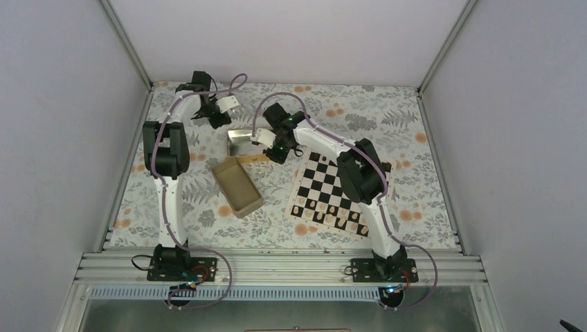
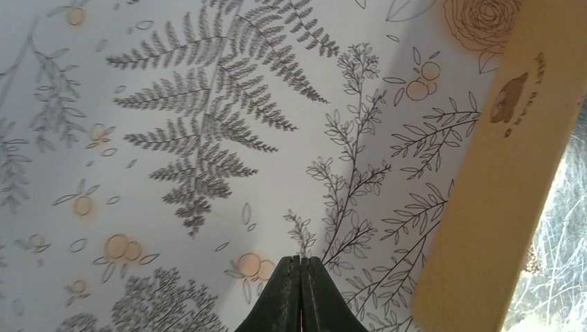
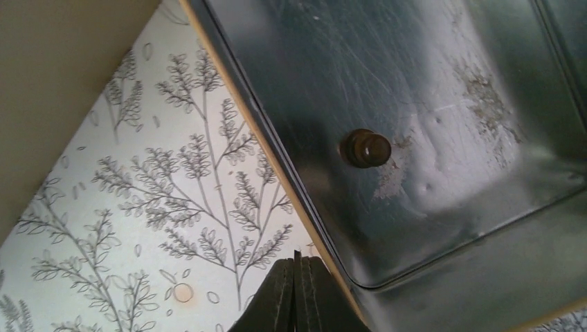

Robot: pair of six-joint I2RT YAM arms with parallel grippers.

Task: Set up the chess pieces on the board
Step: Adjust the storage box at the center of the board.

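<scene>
The board (image 1: 331,181) lies at the right of the table, and small chess pieces (image 1: 331,220) stand on its two nearest rows. One dark brown chess piece (image 3: 367,148) lies alone inside the open golden tin (image 3: 450,83). My right gripper (image 3: 297,259) is shut and empty, just outside that tin's rim, over the tablecloth. In the top view my right gripper (image 1: 270,153) is at the tin's (image 1: 239,142) right edge. My left gripper (image 2: 301,259) is also shut and empty, hovering over the cloth beside the tin's golden wall (image 2: 498,194). From above, my left gripper (image 1: 218,119) sits at the far left of the tin.
A second golden tin (image 1: 237,185) lies open nearer the arms, left of the board. A beige surface (image 3: 55,69) fills the upper left of the right wrist view. The floral tablecloth (image 1: 387,117) covers the table. Grey walls close in the far and side edges.
</scene>
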